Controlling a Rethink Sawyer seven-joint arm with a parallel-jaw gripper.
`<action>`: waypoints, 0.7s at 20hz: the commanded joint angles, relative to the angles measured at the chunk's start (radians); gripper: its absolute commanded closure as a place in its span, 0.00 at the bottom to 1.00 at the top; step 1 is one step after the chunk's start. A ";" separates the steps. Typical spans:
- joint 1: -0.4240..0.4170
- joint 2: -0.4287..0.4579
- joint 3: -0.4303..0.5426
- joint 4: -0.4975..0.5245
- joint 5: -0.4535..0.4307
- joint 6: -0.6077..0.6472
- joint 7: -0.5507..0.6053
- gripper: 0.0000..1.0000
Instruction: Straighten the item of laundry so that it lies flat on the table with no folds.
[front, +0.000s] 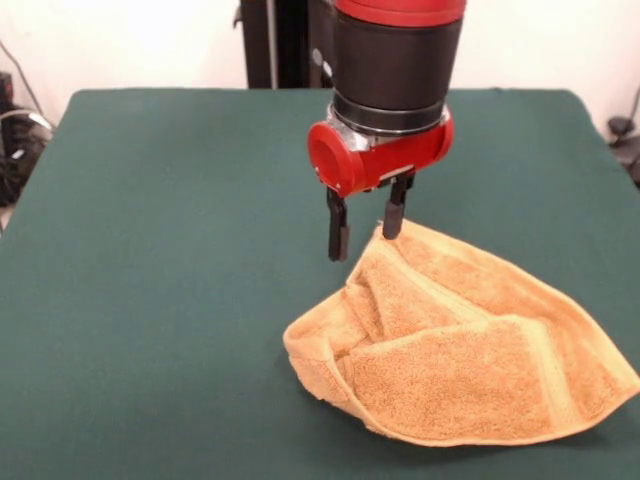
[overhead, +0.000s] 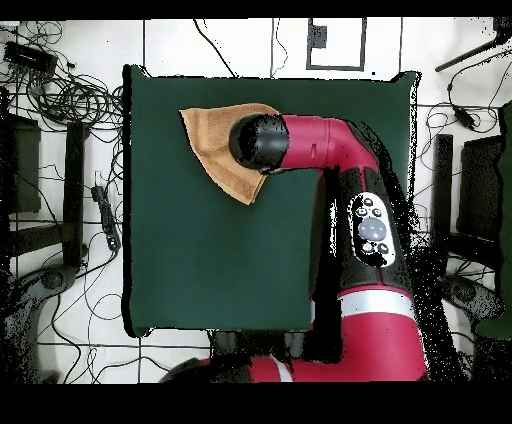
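Observation:
The orange-tan towel (front: 460, 350) lies crumpled and folded over itself on the green table (front: 150, 250), at the front right in the front view. Its far corner rises to a peak. My gripper (front: 365, 245) hangs over that peak with its fingers apart, and neither finger (front: 395, 215) touches the corner. Nothing is between the fingers. In the overhead view the towel (overhead: 212, 140) sits near the table's (overhead: 220, 250) far edge, partly hidden under my arm's wrist (overhead: 260, 140), which also hides the gripper.
The towel's right edge lies close to the table's right edge in the front view. The black pedestal (front: 275, 40) stands behind the table. Cables (overhead: 70, 90) and equipment lie on the floor around the table.

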 joint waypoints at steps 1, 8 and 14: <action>0.093 0.033 -0.066 0.221 0.086 -0.104 0.489 0.00; 0.136 -0.004 -0.139 0.291 0.145 -0.151 0.606 0.00; 0.155 -0.028 -0.183 0.288 0.182 -0.154 0.696 0.00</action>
